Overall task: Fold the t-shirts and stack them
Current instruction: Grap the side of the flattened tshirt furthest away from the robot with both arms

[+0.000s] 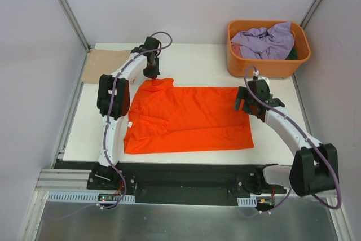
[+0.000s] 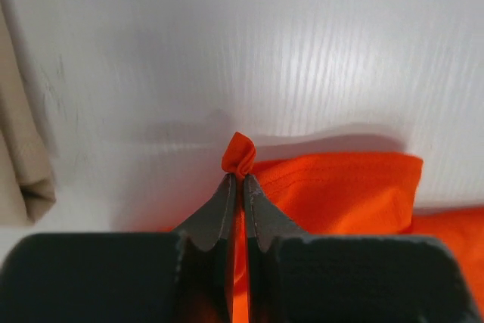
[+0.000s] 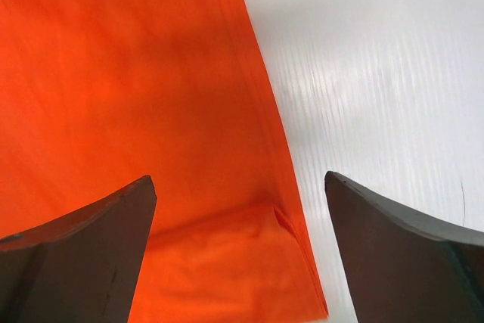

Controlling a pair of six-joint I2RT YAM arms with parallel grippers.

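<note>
A bright orange t-shirt (image 1: 189, 119) lies spread flat on the white table, neck end to the left. My left gripper (image 1: 152, 73) is shut on the tip of its far-left sleeve (image 2: 240, 155), a small bunch of cloth poking out past the fingertips. My right gripper (image 1: 243, 103) is open over the shirt's far-right hem corner (image 3: 287, 225), one finger over the cloth and one over bare table. A tan beige t-shirt (image 1: 104, 65) lies at the table's far left. A lavender t-shirt (image 1: 265, 40) and a dark green one (image 1: 292, 55) lie in the basket.
A rigid orange plastic basket (image 1: 268, 66) stands at the far right corner. The tan shirt's edge shows in the left wrist view (image 2: 26, 164). Grey walls enclose the table (image 1: 208, 60) on the left, right and back.
</note>
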